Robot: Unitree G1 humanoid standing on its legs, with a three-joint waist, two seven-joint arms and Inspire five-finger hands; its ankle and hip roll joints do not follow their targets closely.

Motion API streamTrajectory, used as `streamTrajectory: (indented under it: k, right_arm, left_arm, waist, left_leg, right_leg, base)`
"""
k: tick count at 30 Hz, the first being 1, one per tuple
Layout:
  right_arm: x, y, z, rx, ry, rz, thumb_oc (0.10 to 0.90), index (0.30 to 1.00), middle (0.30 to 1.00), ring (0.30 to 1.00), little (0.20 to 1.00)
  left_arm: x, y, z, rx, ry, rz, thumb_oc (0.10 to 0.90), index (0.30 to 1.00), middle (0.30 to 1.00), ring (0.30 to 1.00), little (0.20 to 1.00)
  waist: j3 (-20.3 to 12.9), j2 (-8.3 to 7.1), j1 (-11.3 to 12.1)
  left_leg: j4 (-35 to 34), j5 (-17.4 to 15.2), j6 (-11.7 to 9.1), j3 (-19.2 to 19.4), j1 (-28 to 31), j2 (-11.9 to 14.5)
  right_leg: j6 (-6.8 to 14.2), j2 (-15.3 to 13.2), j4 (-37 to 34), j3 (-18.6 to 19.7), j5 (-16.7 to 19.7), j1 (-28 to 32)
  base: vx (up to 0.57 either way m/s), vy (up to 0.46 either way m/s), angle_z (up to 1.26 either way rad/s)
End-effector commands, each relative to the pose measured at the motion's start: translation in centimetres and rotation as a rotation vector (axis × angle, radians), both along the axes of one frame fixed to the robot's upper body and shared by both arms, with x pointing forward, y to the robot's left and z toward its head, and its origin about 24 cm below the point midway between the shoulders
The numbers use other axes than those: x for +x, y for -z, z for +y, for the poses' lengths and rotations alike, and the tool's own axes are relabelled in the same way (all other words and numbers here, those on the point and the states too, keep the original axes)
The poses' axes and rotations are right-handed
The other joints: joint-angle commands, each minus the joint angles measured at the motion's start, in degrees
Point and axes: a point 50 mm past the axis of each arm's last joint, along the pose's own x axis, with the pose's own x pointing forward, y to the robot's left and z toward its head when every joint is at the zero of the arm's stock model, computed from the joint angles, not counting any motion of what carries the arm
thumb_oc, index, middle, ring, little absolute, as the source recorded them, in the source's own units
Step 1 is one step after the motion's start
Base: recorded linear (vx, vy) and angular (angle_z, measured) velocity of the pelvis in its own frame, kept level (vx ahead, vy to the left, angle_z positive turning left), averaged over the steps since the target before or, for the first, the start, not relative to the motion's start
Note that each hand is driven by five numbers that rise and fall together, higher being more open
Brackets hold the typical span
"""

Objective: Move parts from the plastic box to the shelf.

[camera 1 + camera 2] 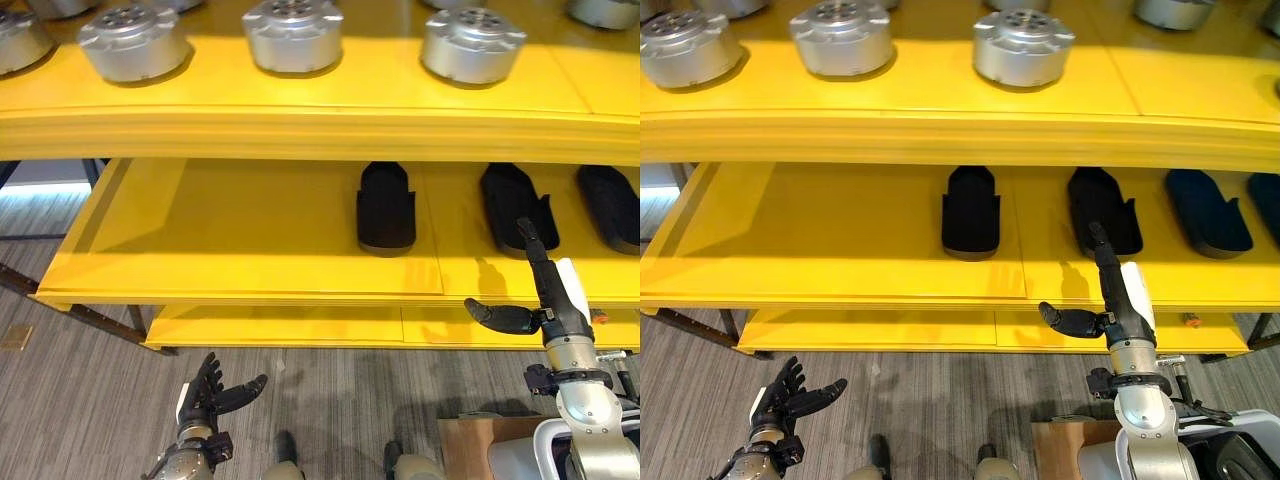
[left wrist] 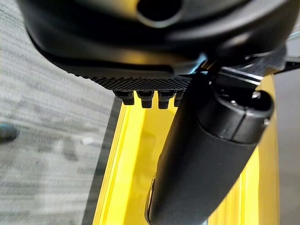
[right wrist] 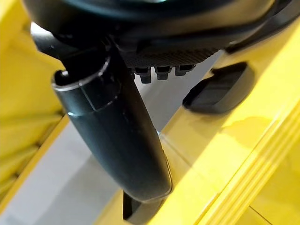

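Note:
A yellow shelf stands before me. Its middle level holds at least four black elongated parts: one at the centre, one further right and two towards the right edge. My right hand is raised at the front edge of that level, just before the second black part, open with fingers pointing forward, thumb out to the side, and empty. The right wrist view shows a black part lying beyond the fingers. My left hand hangs low at the lower left, open and empty.
The top level carries several round silver parts. A lower yellow level sits near the grey floor. The middle level's left half is bare. A brown box corner shows beside my right arm.

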Motion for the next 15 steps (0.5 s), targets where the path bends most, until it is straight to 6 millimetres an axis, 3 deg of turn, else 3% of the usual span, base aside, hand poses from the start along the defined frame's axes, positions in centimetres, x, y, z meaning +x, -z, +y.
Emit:
streamTrajectory:
  k: [1, 4, 6, 7, 9, 12, 14, 15]
  right_arm:
    - [-0.7, -5.6, 0.7, -0.048, -0.110, -0.291, 0.900, 1.000, 1.000, 1.000, 1.000]
    - [-0.9, -4.8, 0.5, 0.001, -0.103, -0.267, 0.900, 1.000, 1.000, 1.000, 1.000]
    - [-0.9, -4.1, 0.6, 0.013, -0.104, -0.235, 0.900, 1.000, 1.000, 1.000, 1.000]
    - [-0.8, -3.8, 0.9, 0.019, -0.118, -0.220, 0.900, 1.000, 1.000, 1.000, 1.000]
    - [-0.4, -3.6, 1.3, 0.037, -0.137, -0.217, 0.900, 1.000, 1.000, 1.000, 1.000]
    - [0.2, -3.6, 1.9, 0.053, -0.174, -0.224, 0.900, 1.000, 1.000, 1.000, 1.000]
    - [0.3, -3.6, 2.1, 0.072, -0.190, -0.220, 0.900, 1.000, 1.000, 1.000, 1.000]
    - [0.5, -3.6, 2.2, 0.080, -0.202, -0.220, 0.900, 1.000, 1.000, 1.000, 1.000]
  left_arm:
    - [0.4, -1.2, 0.4, 0.014, -0.037, -0.118, 0.900, 1.000, 1.000, 1.000, 1.000]
    - [0.6, -1.0, 0.1, 0.002, -0.026, -0.118, 0.900, 1.000, 1.000, 1.000, 1.000]
    - [0.7, -1.1, 0.1, 0.004, -0.015, -0.126, 0.900, 1.000, 1.000, 1.000, 1.000]
    - [0.8, -1.3, 0.2, 0.007, -0.012, -0.138, 0.900, 1.000, 1.000, 1.000, 1.000]
    - [1.0, -1.8, 0.3, 0.015, -0.015, -0.163, 0.900, 1.000, 1.000, 1.000, 1.000]
    - [1.3, -2.3, -0.2, 0.007, -0.019, -0.202, 0.900, 1.000, 1.000, 1.000, 1.000]
    - [1.4, -2.4, -0.3, -0.003, -0.021, -0.211, 0.900, 1.000, 1.000, 1.000, 1.000]
    - [1.3, -2.2, -0.5, -0.013, -0.022, -0.209, 0.900, 1.000, 1.000, 1.000, 1.000]
  waist:
    - [-4.2, 2.38, 1.3]
    - [-3.2, 2.31, 1.5]
    - [-2.8, 0.98, 1.2]
    - [-2.9, 0.26, 1.5]
    - [-3.1, -1.04, 2.4]
    - [-3.9, -2.42, 3.2]
    - [-4.3, -2.71, 3.0]
    - [-4.8, -2.66, 3.2]
  left_leg:
    - [-5.2, 14.6, -2.6, -3.9, -2.4, 9.6]
    - [-4.4, 18.5, -2.7, -2.2, -3.3, 9.2]
    - [-2.2, 16.5, -2.0, -0.8, -2.9, 7.4]
    - [0.7, 13.9, -1.3, -1.9, -2.3, 5.4]
    - [4.5, 6.2, 1.0, -8.1, -1.9, -1.5]
    - [9.7, -4.1, 3.3, -14.3, -0.8, -10.9]
    - [10.6, -6.2, 4.1, -14.2, -0.6, -12.2]
    - [11.8, -8.6, 5.1, -16.1, 0.3, -14.6]
  right_leg:
    - [-1.2, 1.6, 5.9, 1.7, -2.0, -5.6]
    - [-1.9, 1.5, 2.8, 0.1, -1.1, -3.4]
    - [-1.8, 0.6, -0.3, -0.4, 0.3, -1.7]
    - [-1.6, 0.2, -2.3, 0.0, 1.9, -1.3]
    - [-1.3, -0.4, -5.4, 2.0, 4.4, -1.2]
    - [-1.2, 0.5, -8.1, 5.5, 6.4, -1.1]
    - [-1.3, 0.7, -8.6, 6.1, 6.8, -1.0]
    - [-1.2, 1.3, -8.7, 8.0, 7.4, -1.1]
  base:
    - [-0.06, -0.143, -0.27]
    - [-0.06, -0.123, -0.07]
    - [-0.08, -0.120, 0.17]
    - [-0.08, -0.092, 0.27]
    - [-0.05, -0.067, 0.04]
    - [0.01, -0.049, -0.43]
    - [0.04, 0.042, -0.40]
    - [0.05, 0.078, -0.44]
